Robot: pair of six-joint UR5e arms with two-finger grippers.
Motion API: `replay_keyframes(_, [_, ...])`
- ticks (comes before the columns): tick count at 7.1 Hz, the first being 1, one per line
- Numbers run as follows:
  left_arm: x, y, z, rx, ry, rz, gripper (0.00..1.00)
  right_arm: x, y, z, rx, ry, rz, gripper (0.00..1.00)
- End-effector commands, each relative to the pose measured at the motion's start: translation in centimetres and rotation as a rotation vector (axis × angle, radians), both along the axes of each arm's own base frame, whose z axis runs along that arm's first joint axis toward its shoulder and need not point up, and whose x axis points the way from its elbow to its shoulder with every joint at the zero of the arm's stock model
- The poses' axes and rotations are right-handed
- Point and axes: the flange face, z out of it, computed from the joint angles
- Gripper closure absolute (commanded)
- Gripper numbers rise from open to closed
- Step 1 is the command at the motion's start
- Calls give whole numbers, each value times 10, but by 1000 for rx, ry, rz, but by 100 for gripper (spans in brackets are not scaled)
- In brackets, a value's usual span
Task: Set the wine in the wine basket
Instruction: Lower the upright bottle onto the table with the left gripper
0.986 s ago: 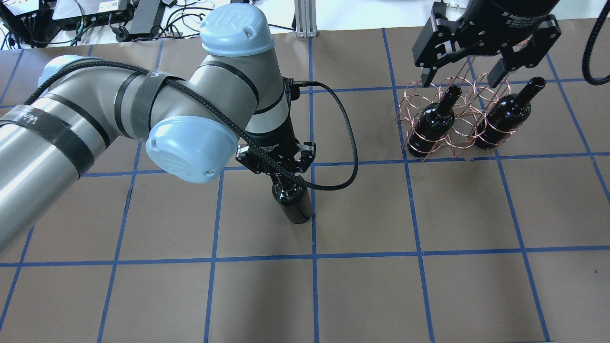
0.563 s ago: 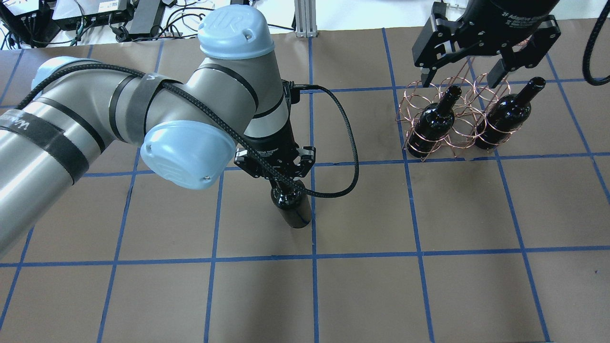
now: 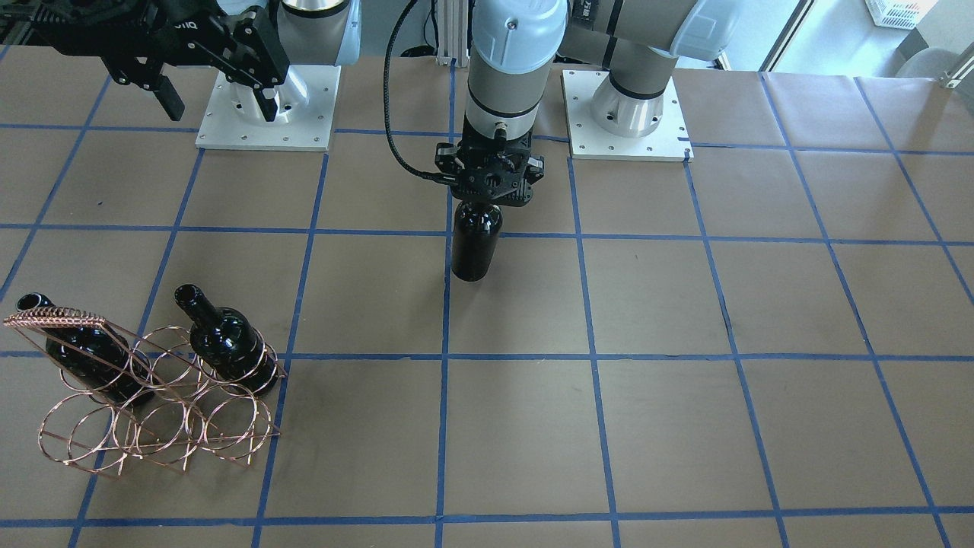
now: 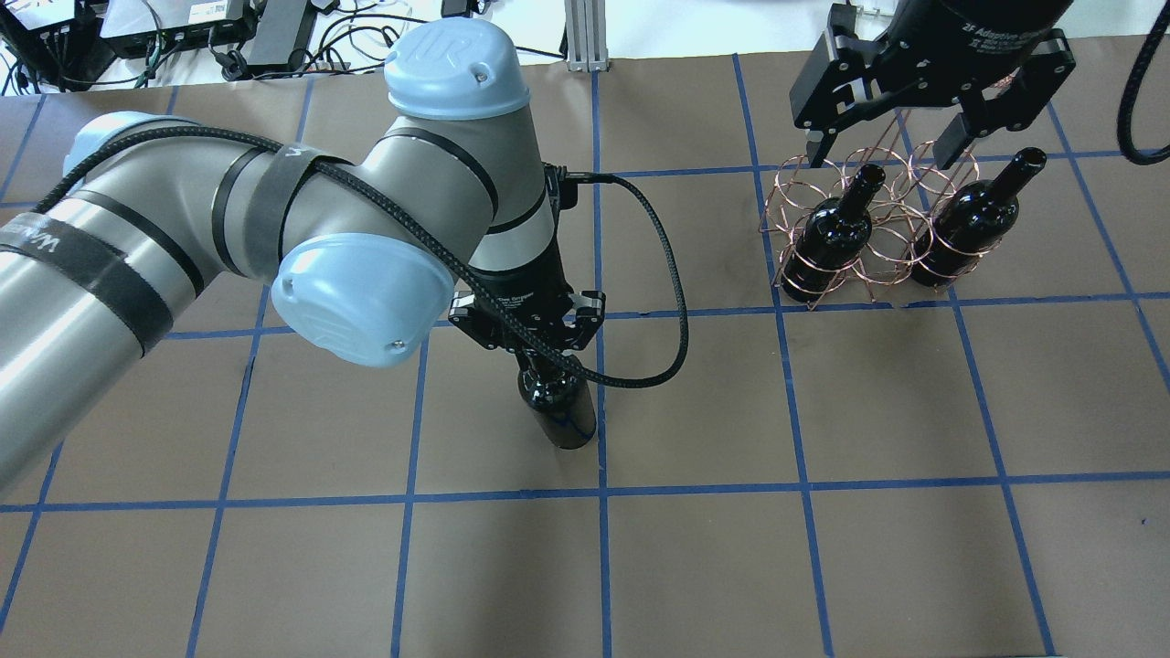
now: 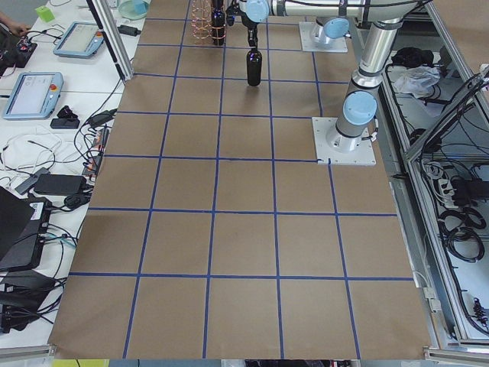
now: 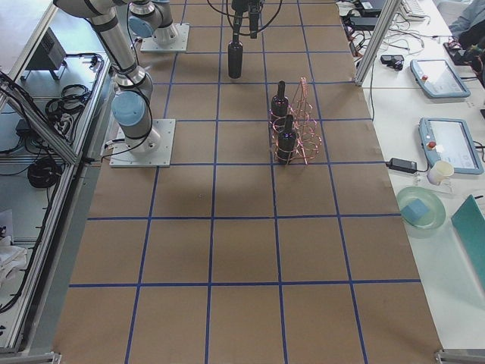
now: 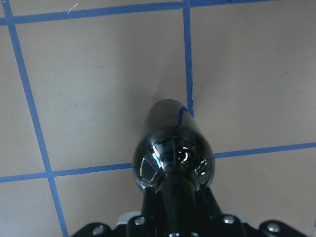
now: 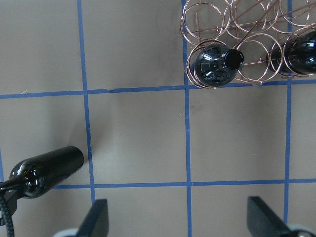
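The glossy black glass wine bottle [image 4: 558, 408] hung upright from the left gripper [image 4: 539, 353], its long axis close to vertical, neck up and base down. The left fingers [image 7: 210, 210] were clenched on the neck just above the shoulder. The base sat close over the brown paper worktop with its blue tape grid [image 4: 914, 411], just beside a tape line near the middle of the surface. Whether the base touched the worktop could not be told.

The copper-coloured wire wine basket [image 3: 156, 396] stood well apart, toward the robot's right. Two further black bottles [image 4: 830, 236] [image 4: 972, 221] sat at a slant in its front rings, necks up, with an unfilled ring between them and further open rings in the row behind. Only bare worktop lay between the held bottle and the basket.

The right gripper [image 4: 887, 137] hovered above the basket, its fingers [image 8: 96, 218] spread wide and released, grasping nothing. Both grippers were well inside the worktop edges.
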Motion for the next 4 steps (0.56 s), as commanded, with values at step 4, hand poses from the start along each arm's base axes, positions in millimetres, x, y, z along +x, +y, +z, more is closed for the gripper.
replay_keyframes(4, [1,-2,-11,42,-9,1,100,0,0,-1,1,-1,-1,1])
